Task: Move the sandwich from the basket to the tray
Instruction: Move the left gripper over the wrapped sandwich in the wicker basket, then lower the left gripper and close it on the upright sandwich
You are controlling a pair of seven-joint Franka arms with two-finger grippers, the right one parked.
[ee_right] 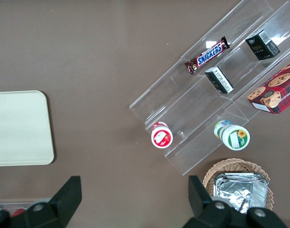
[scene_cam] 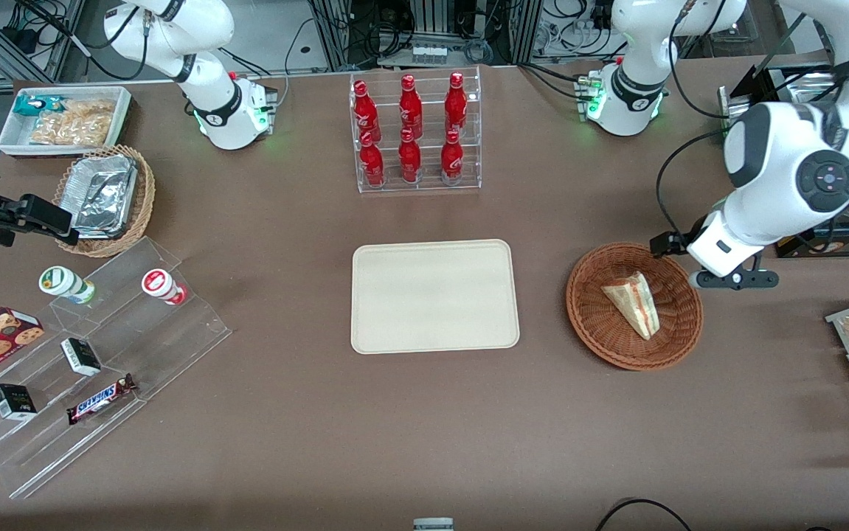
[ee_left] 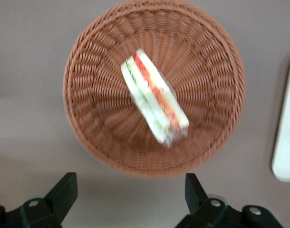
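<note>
Jaws are spread wide with nothing between them, as the wrist view shows both black fingers [ee_left: 62, 192] well apart. That left gripper [ee_left: 128, 194] hangs above the table just beside the basket's [scene_cam: 592, 328] rim, farther from the front camera than the basket. Inside the basket, the sandwich [scene_cam: 634, 302] lies near the middle, filling stripes showing. Toward the parked arm's end from the basket sits the tray [scene_cam: 435, 295], bare.

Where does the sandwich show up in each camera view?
Front view: sandwich lies in the basket, beside the tray.
Left wrist view: sandwich mid-basket, under the open gripper.
Right wrist view: not visible.
Shared landmark: the tray.
</note>
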